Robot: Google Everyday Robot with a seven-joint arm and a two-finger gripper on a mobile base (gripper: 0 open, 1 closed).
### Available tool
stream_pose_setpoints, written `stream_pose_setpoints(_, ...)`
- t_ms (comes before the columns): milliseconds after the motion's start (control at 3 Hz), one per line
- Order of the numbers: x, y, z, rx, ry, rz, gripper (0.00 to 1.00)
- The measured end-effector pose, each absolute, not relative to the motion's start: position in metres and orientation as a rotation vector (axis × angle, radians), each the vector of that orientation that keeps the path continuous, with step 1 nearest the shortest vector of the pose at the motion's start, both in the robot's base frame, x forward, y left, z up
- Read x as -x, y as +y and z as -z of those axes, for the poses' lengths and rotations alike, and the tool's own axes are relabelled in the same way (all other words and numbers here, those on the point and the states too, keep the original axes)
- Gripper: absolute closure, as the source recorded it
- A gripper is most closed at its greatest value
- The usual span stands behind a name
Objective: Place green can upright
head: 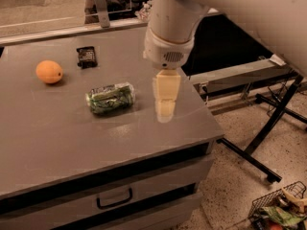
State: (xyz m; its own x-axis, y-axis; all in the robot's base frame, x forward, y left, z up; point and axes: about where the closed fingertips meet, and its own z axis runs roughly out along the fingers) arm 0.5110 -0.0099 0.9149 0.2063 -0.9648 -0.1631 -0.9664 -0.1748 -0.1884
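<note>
One green can lies on its side mid-counter. The gripper hangs beside it, holding nothing; whether spread or closed I cannot tell. Approach step, I'd say: next, straddle the can.

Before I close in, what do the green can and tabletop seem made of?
The green can: probably thin metal, glossy printed side with glints. The table: smooth grey, perhaps laminate or painted metal, with a soft sheen. The hand hangs right of the can, above the table's right part.

Claw over table; arm cropped at top
</note>
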Motion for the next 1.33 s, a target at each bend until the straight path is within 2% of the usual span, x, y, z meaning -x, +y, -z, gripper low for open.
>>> stream_pose_setpoints(667,-0.528,0.061,-0.881,2.306,1.802,-0.05,0.0)
stream_pose_setpoints(1333,-0.54,0.092,-0.865,2.329,1.795,-0.08,0.0)
